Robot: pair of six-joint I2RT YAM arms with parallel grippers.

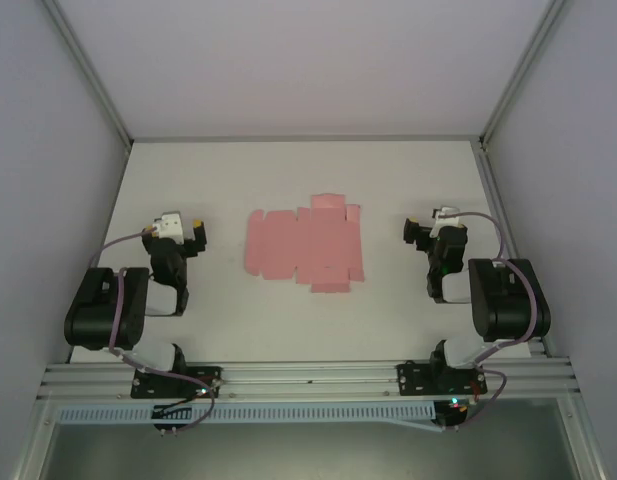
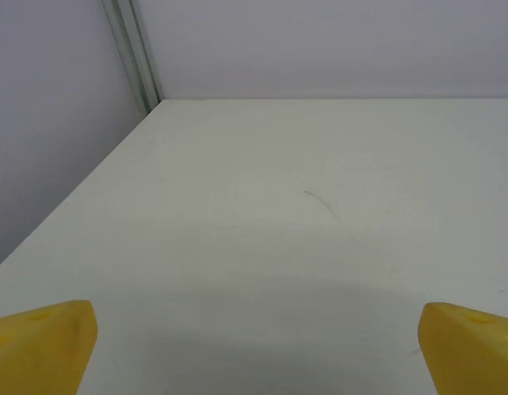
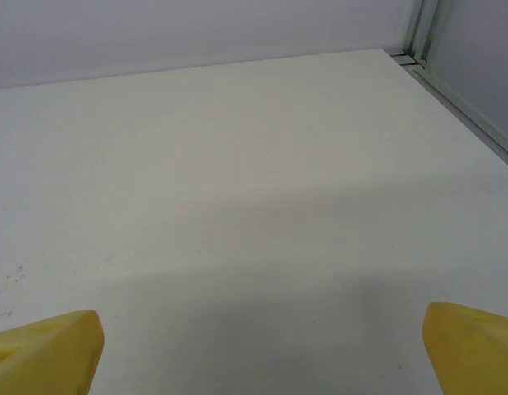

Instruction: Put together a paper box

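Both pincers are released. The left pincer (image 1: 197,232) shows its yellow fingers (image 2: 39,350) spread wide at the bottom corners of its wrist view, with nothing between them. The right pincer (image 1: 412,233) has its yellow fingers (image 3: 44,354) just as far apart over bare surface. One white table (image 1: 288,175) carries everything, and the two arms sit at its 6 o'clock edge, one to each side. The one paper box (image 1: 306,245) is a single pink die-cut sheet that lies flat and unfolded near the middle of the table. It is between the pincers and well apart from both, with the left pincer at its 9 o'clock and the right at its 3 o'clock. Neither pincer touches it. Two small tabs stand out from the sheet, one (image 1: 328,200) on its 12 o'clock edge and one (image 1: 328,287) on its 6 o'clock edge. Faint creases divide it into panels, though they are too faint to count. The sheet is probably very light and thin. It should be springy along the creases, easy to crumple or tear, and likely to slide on the smooth table instead of lifting. A sensible hold would be on a free edge or outer flap at 9 or 3 o'clock, with one pincer pinning a panel while the other folds.
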